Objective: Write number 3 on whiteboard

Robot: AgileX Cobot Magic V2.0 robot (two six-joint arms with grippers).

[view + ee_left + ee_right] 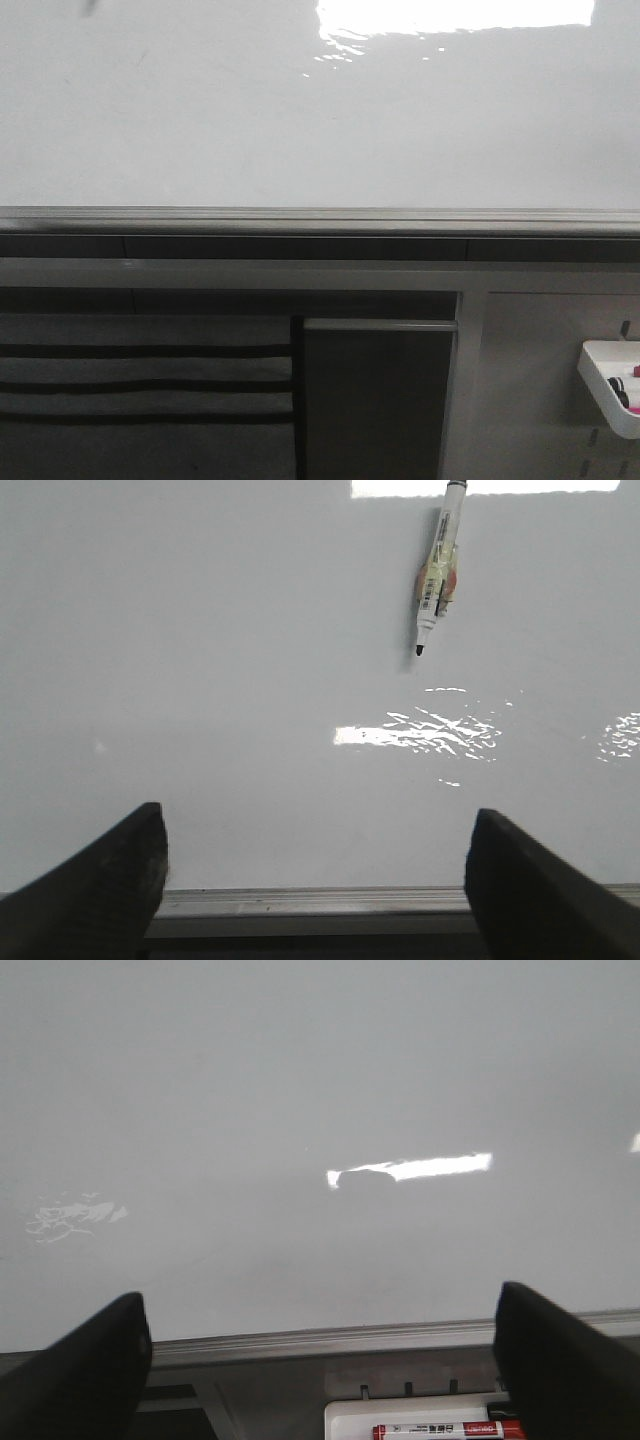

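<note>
Both claws gape empty before the glossy whiteboard; marker lies on it.

The glossy whiteboard, edged by a silver metal rail, carries a black-tipped marker lying on its surface beside patches of glare.

Black-tipped marker well ahead of the gripper; white tray with red marker between the other gripper's fingers.
</note>
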